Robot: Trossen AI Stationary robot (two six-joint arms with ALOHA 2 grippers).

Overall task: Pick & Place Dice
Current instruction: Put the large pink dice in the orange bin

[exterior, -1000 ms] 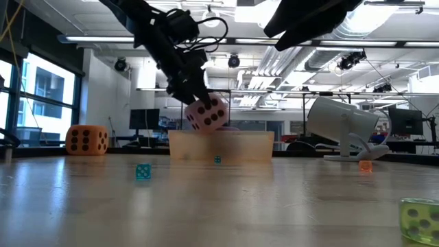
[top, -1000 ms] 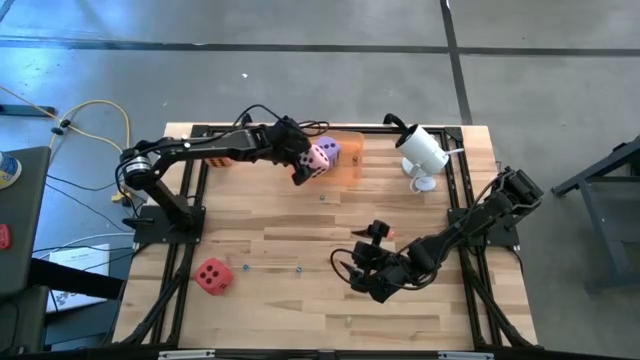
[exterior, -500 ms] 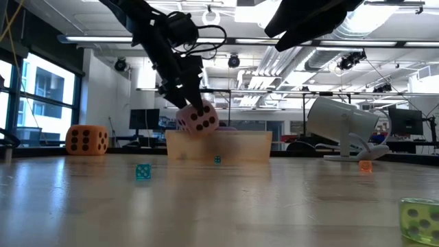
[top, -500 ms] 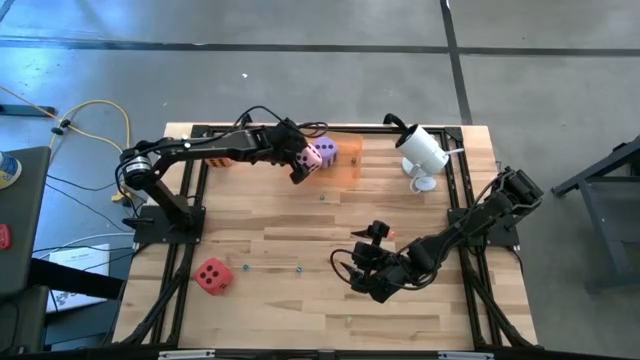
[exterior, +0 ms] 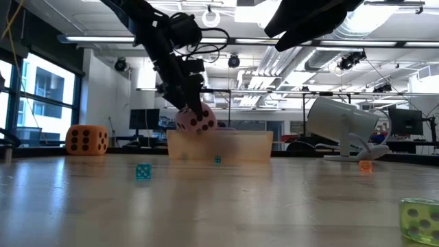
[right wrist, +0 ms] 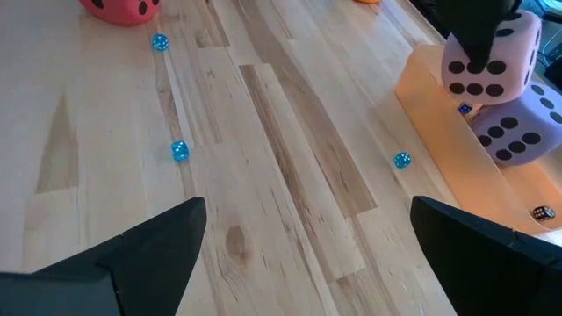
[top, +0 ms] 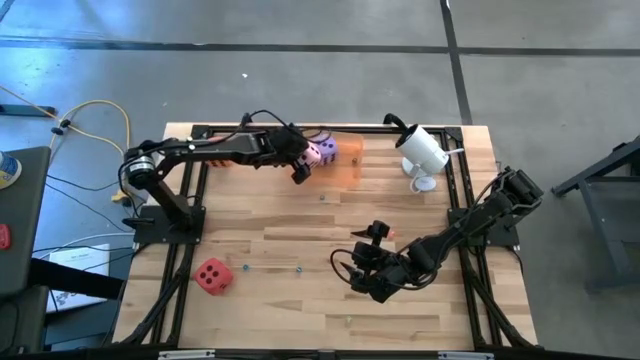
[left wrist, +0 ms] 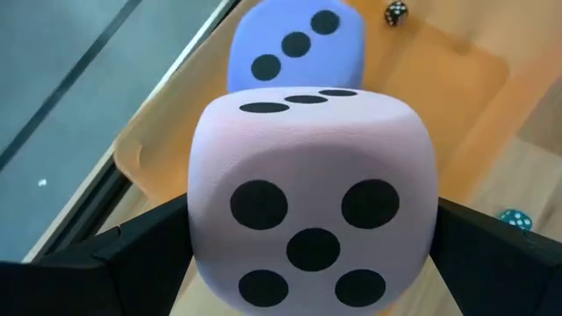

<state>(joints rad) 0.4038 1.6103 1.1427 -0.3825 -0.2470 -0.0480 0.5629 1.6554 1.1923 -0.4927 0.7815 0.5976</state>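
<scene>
My left gripper [left wrist: 312,250] is wide open around the pink die [left wrist: 312,193] and holds it over the left end of the translucent orange tray [top: 348,165]. The purple die [top: 329,149] rests in that tray just beyond the pink one. The orange die [exterior: 86,139] stands on the table at the far left, partly under my left arm. The red die [top: 212,274] sits near the front left. My right gripper [top: 362,255] hovers open over the middle right of the table, with nothing between its fingers [right wrist: 140,254]. My left gripper holds the pink die between its two fingers, on two opposite sides [left wrist: 200,237]. The fingers come slanting down from the table's left. The die is tilted, its five-pip face toward the wrist, and hangs at about the height of the tray's rim [exterior: 219,136]. Whether it touches the tray I cannot tell.
A white camera-like device [top: 422,150] stands at the far right. Small blue dice [right wrist: 178,151] lie scattered on the wood. A small orange die [exterior: 365,165] and a yellow-green one [exterior: 418,218] lie on the right. A tiny black die [left wrist: 395,11] lies in the tray.
My left gripper has sunk toward the tray with the pink die and has drawn a little toward the far left. Its wrist has turned, so the die is tilted differently in the low view.
</scene>
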